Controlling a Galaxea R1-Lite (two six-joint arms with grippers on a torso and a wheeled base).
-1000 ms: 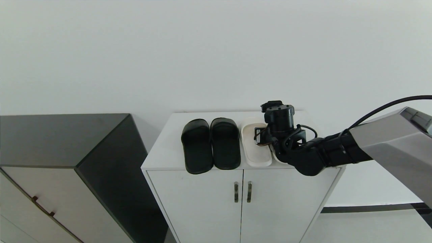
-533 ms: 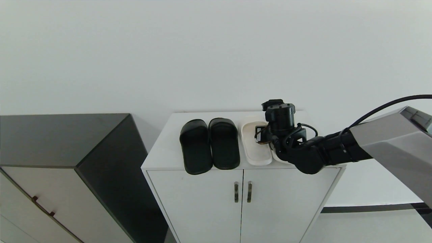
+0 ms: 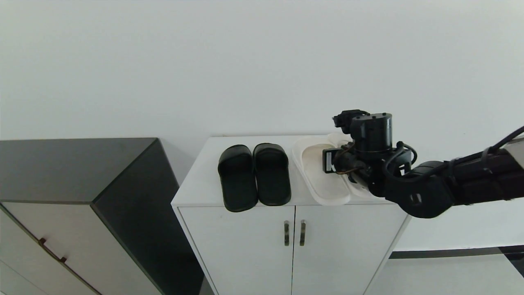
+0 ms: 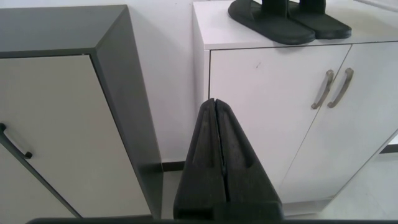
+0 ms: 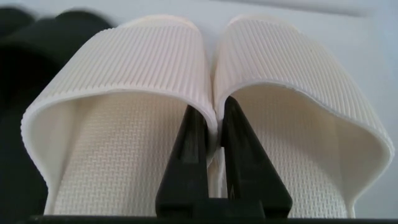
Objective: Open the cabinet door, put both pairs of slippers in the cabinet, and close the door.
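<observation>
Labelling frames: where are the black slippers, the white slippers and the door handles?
black slippers (image 3: 272,180), head view, footbed of one.
white slippers (image 5: 124,62), right wrist view, ribbed strap of one.
door handles (image 3: 286,232), head view, middle of the left bar.

White slippers (image 5: 124,81): matt, foam-like, with ribbed straps and finely embossed footbeds. Black slippers (image 3: 254,176): smooth, matt, rubbery. Cabinet (image 3: 245,246): matt white panels, satin metal handles (image 3: 286,232). Dark cabinet (image 3: 73,168): smooth, faintly glossy top.

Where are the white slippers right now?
In the head view, the white slippers are at the right end of the cabinet top, beside the black slippers, pinched by the right gripper.
</observation>
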